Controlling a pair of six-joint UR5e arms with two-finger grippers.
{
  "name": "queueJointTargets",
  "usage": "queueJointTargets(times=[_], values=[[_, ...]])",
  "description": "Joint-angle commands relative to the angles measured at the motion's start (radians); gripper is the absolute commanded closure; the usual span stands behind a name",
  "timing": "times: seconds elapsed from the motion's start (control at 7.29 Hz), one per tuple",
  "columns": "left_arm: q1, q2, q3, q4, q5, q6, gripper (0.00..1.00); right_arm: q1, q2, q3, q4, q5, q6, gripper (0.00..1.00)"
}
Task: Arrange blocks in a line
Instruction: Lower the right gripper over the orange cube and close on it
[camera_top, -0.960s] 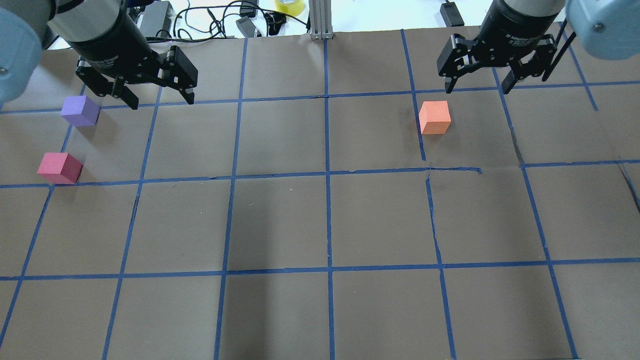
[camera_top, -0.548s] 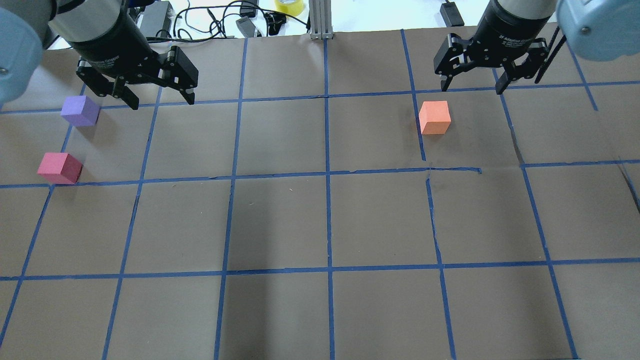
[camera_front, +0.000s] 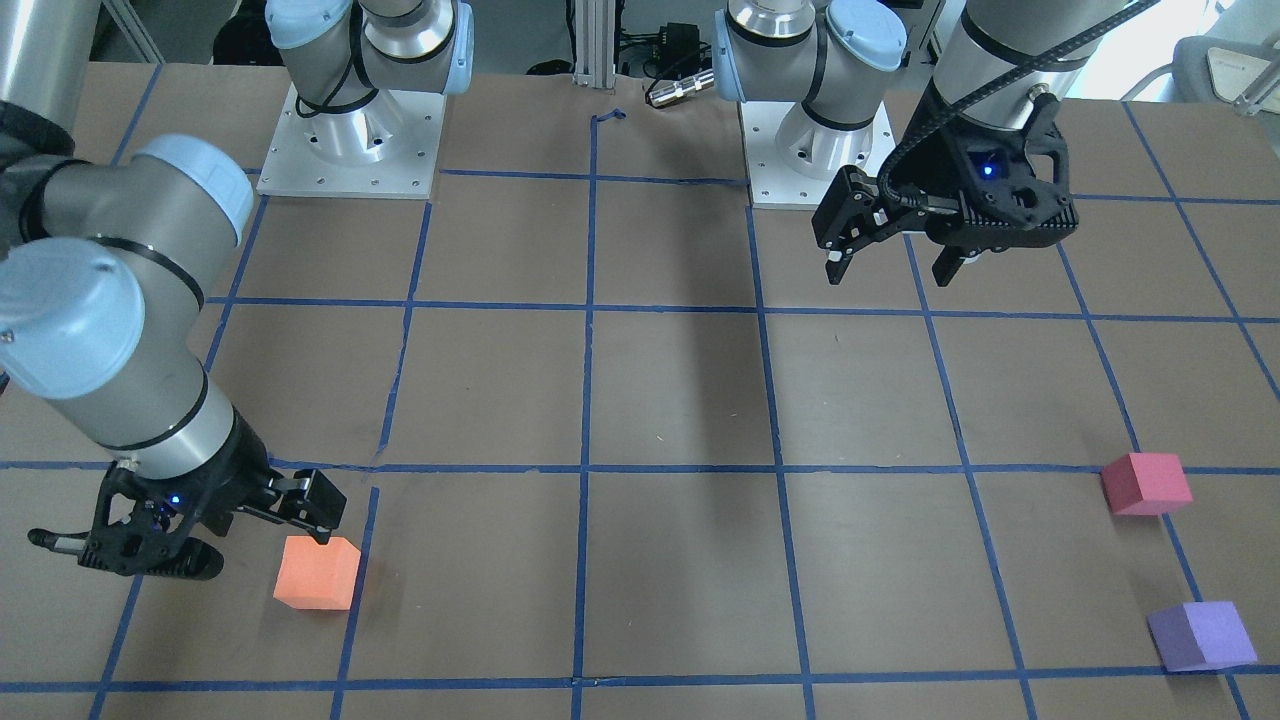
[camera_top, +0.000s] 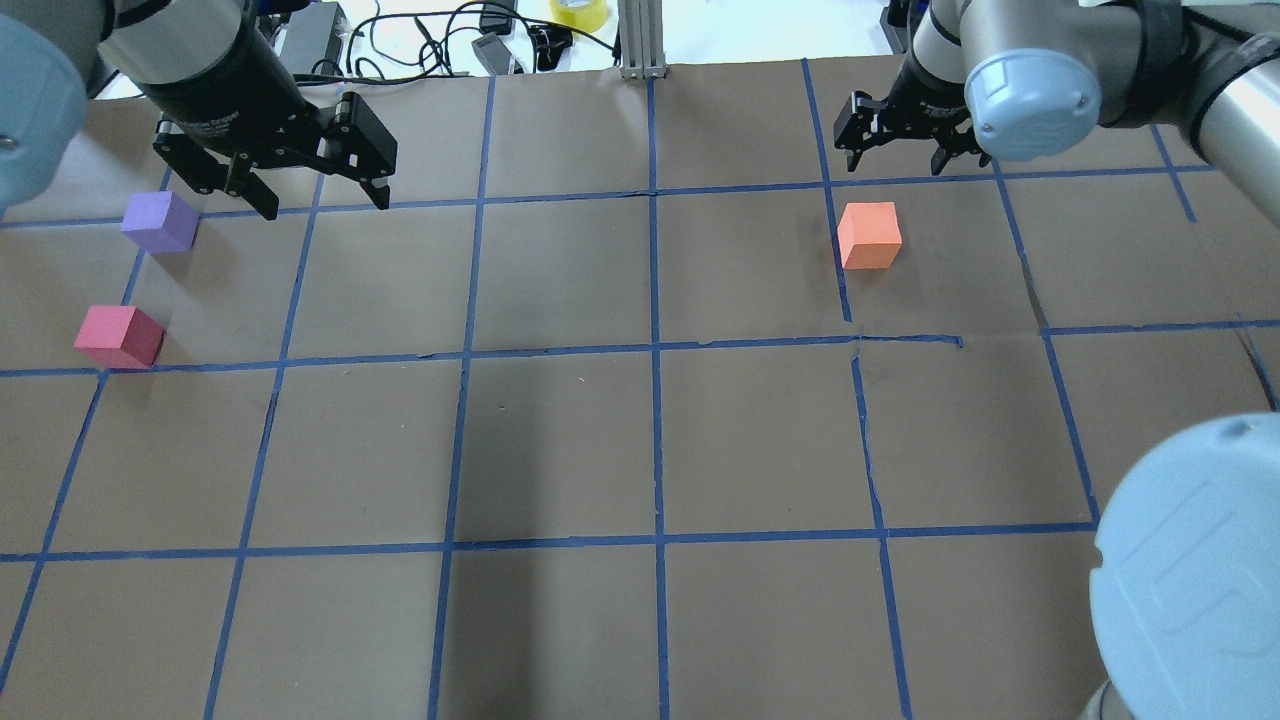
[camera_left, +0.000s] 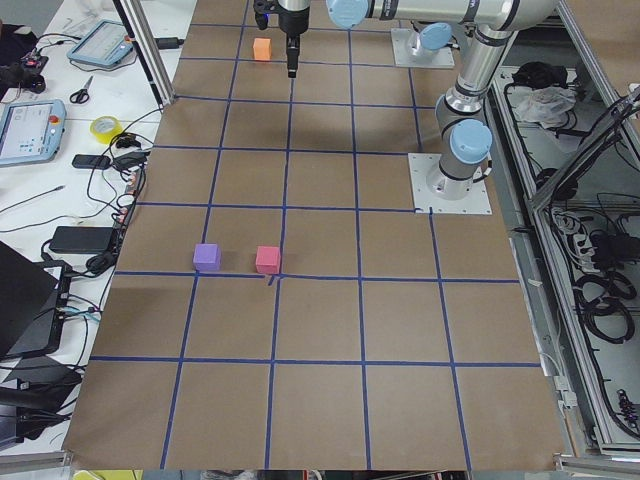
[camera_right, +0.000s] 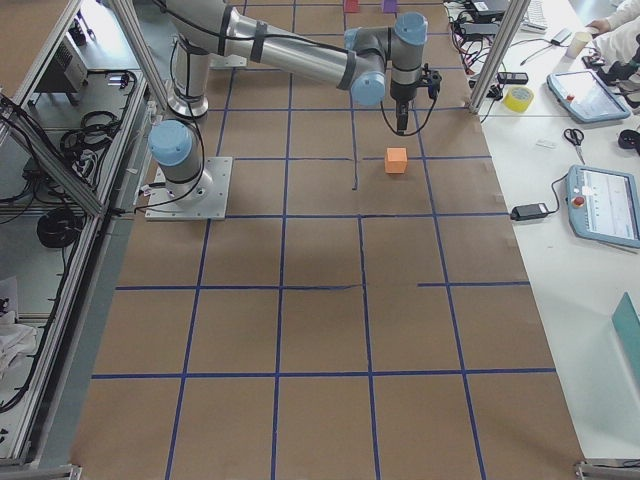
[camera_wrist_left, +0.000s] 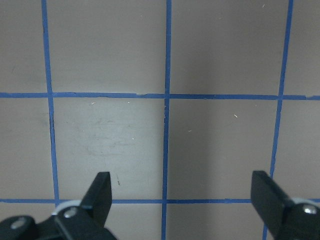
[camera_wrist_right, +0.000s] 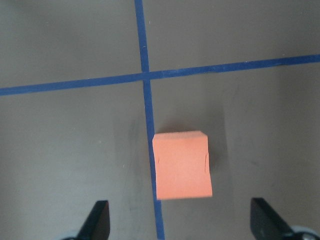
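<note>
Now: both grippers released, blocks not yet in a line

Across the brown table (camera_top: 560, 440), the orange block (camera_top: 869, 235) sits alone toward the robot's right, its edge just beside a blue tape line (camera_top: 838, 270). The right arm (camera_top: 1030, 90) reaches over to it. The left arm (camera_top: 200, 60) is well apart from it, on the other side. The right gripper (camera_top: 897, 160) hangs near the orange block without touching it, jaws spread wide and holding nothing. The left gripper (camera_top: 325, 205) is also spread and bare, far from the orange block. The purple block (camera_top: 160, 221) and the pink block (camera_top: 118, 337) lie well apart from the orange block, near each other but not touching.
</note>
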Motion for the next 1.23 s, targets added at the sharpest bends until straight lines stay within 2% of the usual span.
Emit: queueJointTargets(times=[0.0, 0.55, 0.82, 0.96, 1.1], values=[[0.000, -0.001, 0.000, 0.002, 0.000, 0.000, 0.00, -0.017, 0.127, -0.008, -0.096, 0.007, -0.034, 0.00], [0.000, -0.001, 0.000, 0.002, 0.000, 0.001, 0.00, -0.015, 0.173, 0.006, -0.077, 0.018, -0.033, 0.00], [0.000, -0.001, 0.000, 0.002, 0.000, 0.000, 0.00, -0.012, 0.176, 0.011, -0.076, 0.018, -0.008, 0.47], [0.000, -0.001, 0.000, 0.002, 0.000, 0.001, 0.00, -0.011, 0.172, 0.009, -0.079, 0.017, -0.003, 0.61], [0.000, -0.001, 0.000, 0.002, 0.000, 0.001, 0.00, -0.003, 0.170, 0.008, -0.089, 0.018, 0.003, 0.66]])
